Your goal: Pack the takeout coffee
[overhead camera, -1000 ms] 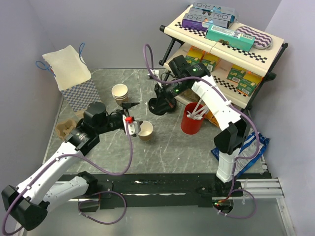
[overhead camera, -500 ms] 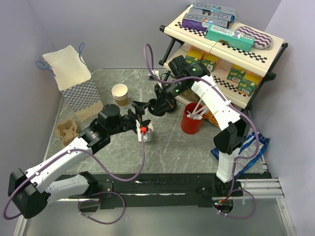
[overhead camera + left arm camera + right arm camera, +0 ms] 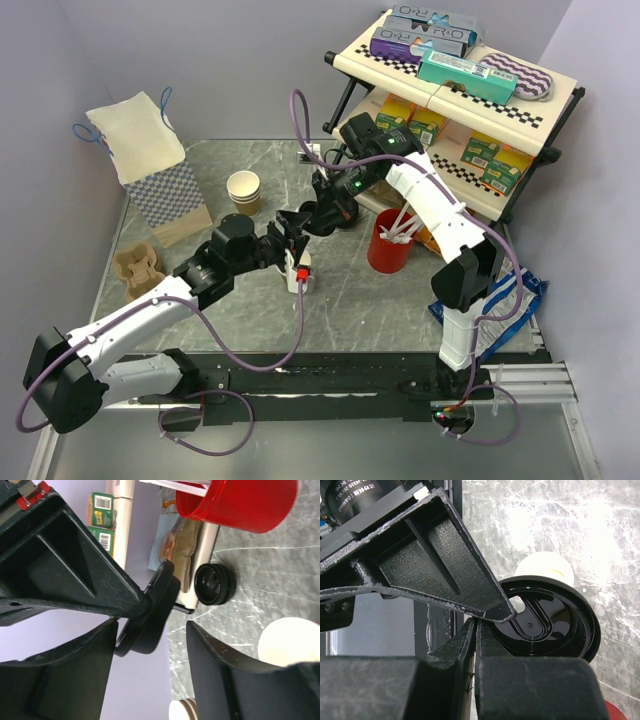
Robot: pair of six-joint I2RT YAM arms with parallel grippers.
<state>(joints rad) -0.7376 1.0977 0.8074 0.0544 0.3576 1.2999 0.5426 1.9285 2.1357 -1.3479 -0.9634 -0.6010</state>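
Right gripper [image 3: 492, 622]: fingers pressed together on the rim of 1 black lid [image 3: 545, 625], held tilted above the table [image 3: 350, 300]. Left gripper [image 3: 152, 624]: 2 fingers spread, with the held lid standing in the gap between them; contact cannot be told. A 2nd black lid [image 3: 215, 583] lies on the table near the red cup [image 3: 240, 502]. A lidless paper cup [image 3: 292, 642] stands just beside the left gripper.
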